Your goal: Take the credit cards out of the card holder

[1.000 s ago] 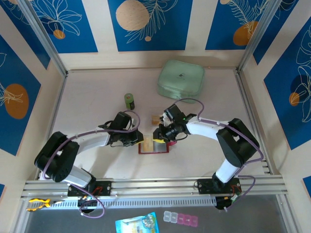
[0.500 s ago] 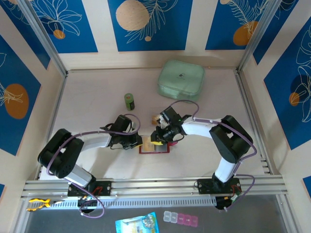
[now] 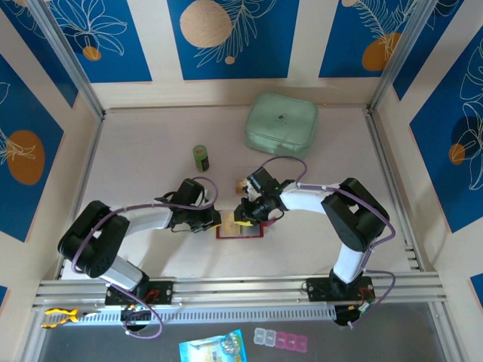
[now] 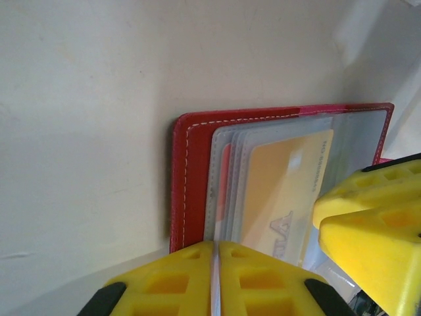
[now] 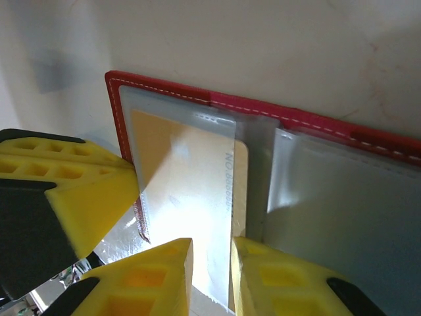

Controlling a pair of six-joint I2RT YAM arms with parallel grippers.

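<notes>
Right claw (image 3: pixel 243 216) has crept toward 9 o'clock across the card holder (image 3: pixel 253 231) since a second ago, its elbow swinging in the same way. Left claw (image 3: pixel 213 222) and the holder have kept their places on the desk (image 3: pixel 151 151).

Layout, top view: holder lies open near mid-desk, long axis 9 to 3 o'clock. Left claw sits at its 9 o'clock end. Right claw comes in over its 12 o'clock edge, above the 9 o'clock half.

Credit card (image 5: pixel 174 155): yellow, inside the clear pocket (image 5: pixel 197 118) of that half. In the right wrist view its long axis runs 12 to 6 o'clock, and the 6 o'clock end passes under the claw's tips. The reddish edge of a second card (image 4: pixel 225 178) shows behind it in the left wrist view.

Claw states:
- Left: closed, pads together with a thin pale sliver between. I read this as the pocket's edge pinched, so it has hold of the holder.
- Right: jaws a narrow slot apart, with the card face visible through the slot. Nothing is seen clamped, so it is open, tips on or just above the card.

Judgement: the card must leave across its own long axis, through the pocket's open side toward the holder's fold at 3 o'clock in the right wrist view. The right claw is nearer to that open side; the left is placed to anchor. Risk: the pull drags the pocket along with the card.
</notes>
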